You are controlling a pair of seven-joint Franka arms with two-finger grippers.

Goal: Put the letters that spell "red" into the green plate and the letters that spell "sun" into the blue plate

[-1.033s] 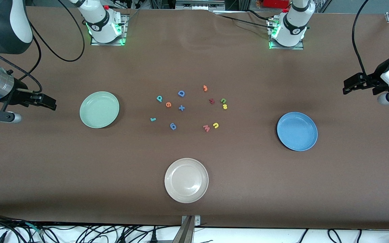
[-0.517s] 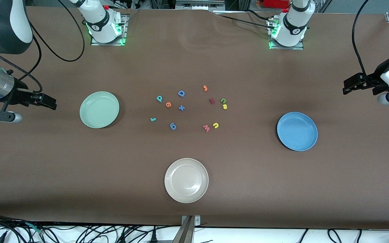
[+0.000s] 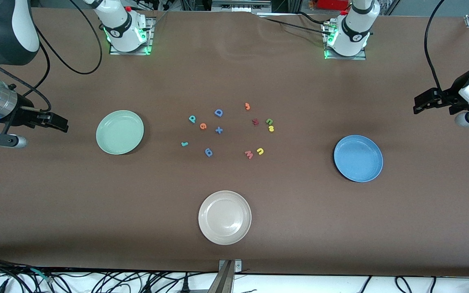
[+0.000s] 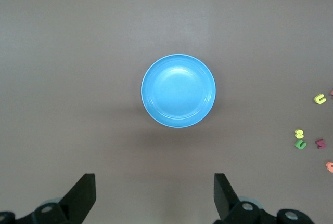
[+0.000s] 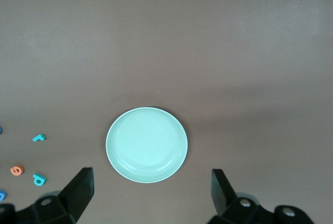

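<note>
The teal "d" (image 3: 192,119), orange "e" (image 3: 203,126) and teal "r" (image 3: 184,143) lie mid-table, on the side toward the green plate (image 3: 119,132). Green "n" (image 3: 269,121), yellow "s" (image 3: 271,128) and yellow "u" (image 3: 260,151) lie on the side toward the blue plate (image 3: 358,158). Both plates hold nothing. My right gripper (image 3: 61,124) hangs open over the table's right-arm end, beside the green plate (image 5: 146,144). My left gripper (image 3: 417,103) hangs open over the left-arm end, looking down at the blue plate (image 4: 178,90). Nothing is between either pair of fingers.
A cream-white plate (image 3: 224,217) sits near the front edge. Mixed in with the letters are a blue "D" (image 3: 218,112), a blue plus (image 3: 218,130), a blue "9" (image 3: 208,152), an orange "3" (image 3: 247,106), a dark red letter (image 3: 255,121) and a pink "W" (image 3: 249,154).
</note>
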